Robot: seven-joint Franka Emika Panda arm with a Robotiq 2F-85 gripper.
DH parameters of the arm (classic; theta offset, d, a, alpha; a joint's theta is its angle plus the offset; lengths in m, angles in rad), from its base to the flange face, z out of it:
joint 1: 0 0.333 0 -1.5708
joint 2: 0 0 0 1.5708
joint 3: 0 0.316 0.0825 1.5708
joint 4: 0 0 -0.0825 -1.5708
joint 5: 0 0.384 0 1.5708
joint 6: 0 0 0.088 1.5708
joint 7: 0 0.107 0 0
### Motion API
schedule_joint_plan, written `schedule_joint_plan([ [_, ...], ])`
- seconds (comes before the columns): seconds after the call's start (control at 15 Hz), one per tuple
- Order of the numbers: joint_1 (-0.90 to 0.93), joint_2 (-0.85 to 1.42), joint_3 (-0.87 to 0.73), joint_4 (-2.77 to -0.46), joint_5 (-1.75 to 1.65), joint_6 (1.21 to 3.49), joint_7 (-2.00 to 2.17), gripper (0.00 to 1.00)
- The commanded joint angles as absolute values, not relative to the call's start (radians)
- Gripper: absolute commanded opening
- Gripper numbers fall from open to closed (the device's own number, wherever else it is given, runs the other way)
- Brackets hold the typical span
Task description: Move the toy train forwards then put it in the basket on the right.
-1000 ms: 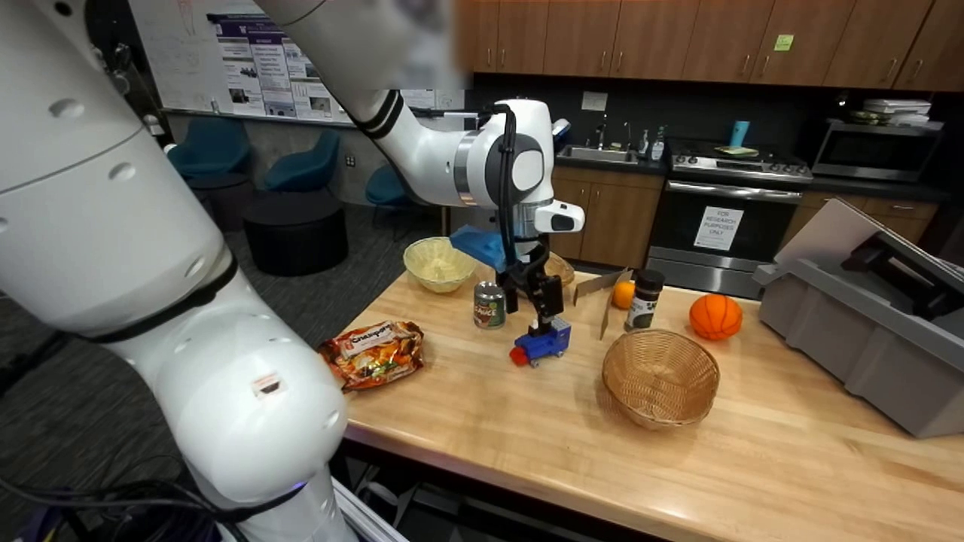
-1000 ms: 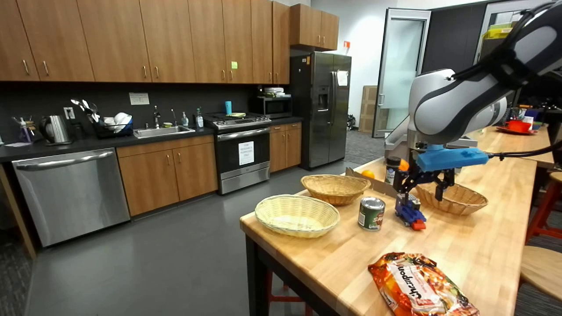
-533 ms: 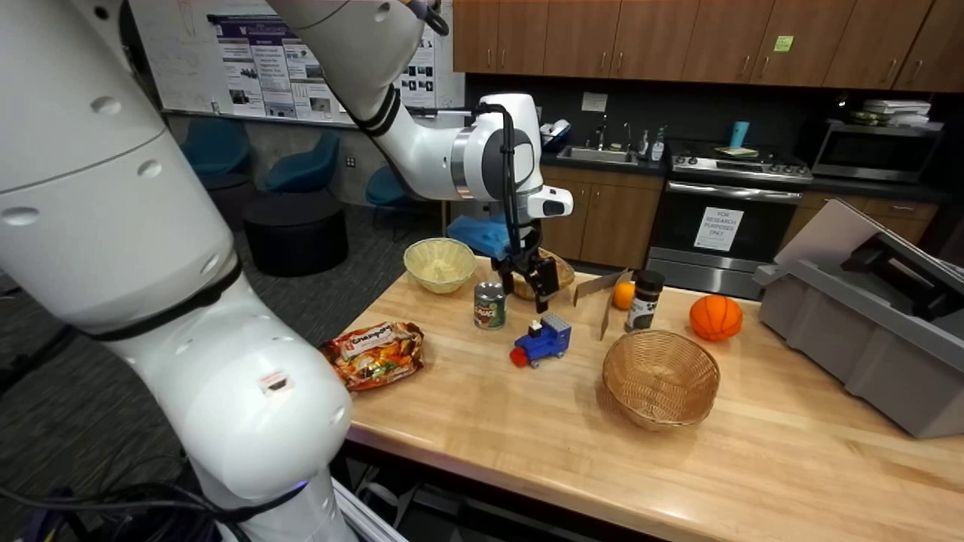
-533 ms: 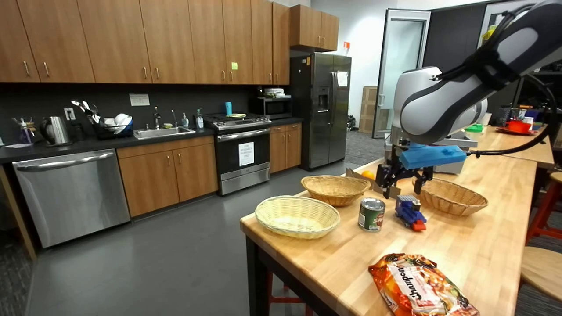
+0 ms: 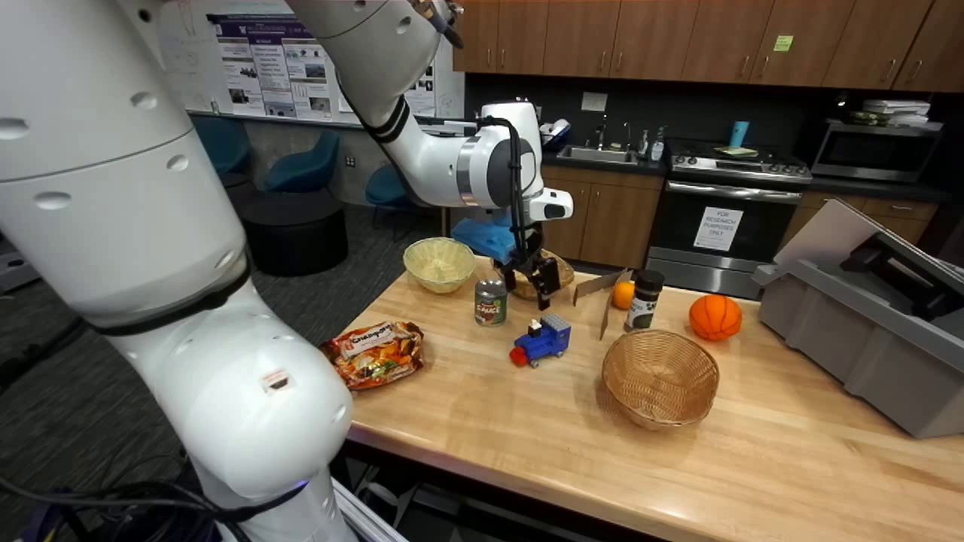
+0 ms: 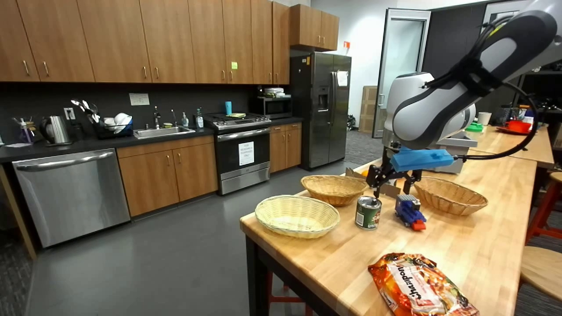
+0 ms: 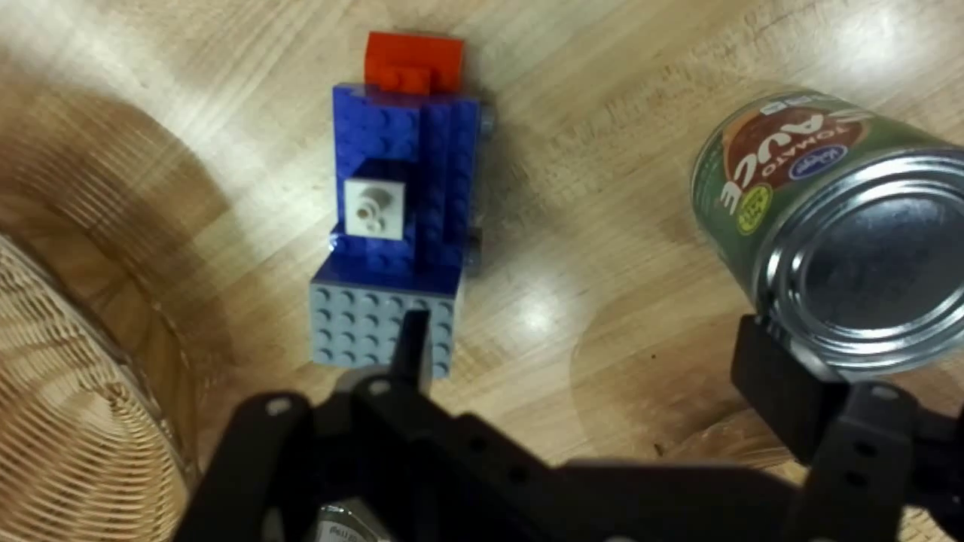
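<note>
The black two-fingered gripper (image 7: 585,330) is hanging with its fingers spread wide, holding nothing. This is looking like the lining-up for a grasp on the blue plastic-brick toy train (image 7: 433,203), which is sitting on the pale wooden table (image 5: 527,429), left of the round tan wicker basket (image 5: 661,380). Good work is calling for a shift right until the fingers are straddling the train, then a straight descent, clear of the green-labelled metal can (image 7: 836,226). One fingertip is hovering just over the train's grey studded roof; the other is overlapping the can's rim in the wrist view, contact unclear.
</note>
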State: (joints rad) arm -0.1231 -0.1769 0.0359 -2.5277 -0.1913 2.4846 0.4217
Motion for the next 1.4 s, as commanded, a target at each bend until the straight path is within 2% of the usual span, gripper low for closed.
schedule_joint_plan([
  [0.0,-0.110,-0.128,0.033,-2.512,-0.196,2.499,0.423,1.00],
  [1.33,-0.182,-0.358,-0.012,-2.718,-0.103,2.334,0.461,1.00],
])
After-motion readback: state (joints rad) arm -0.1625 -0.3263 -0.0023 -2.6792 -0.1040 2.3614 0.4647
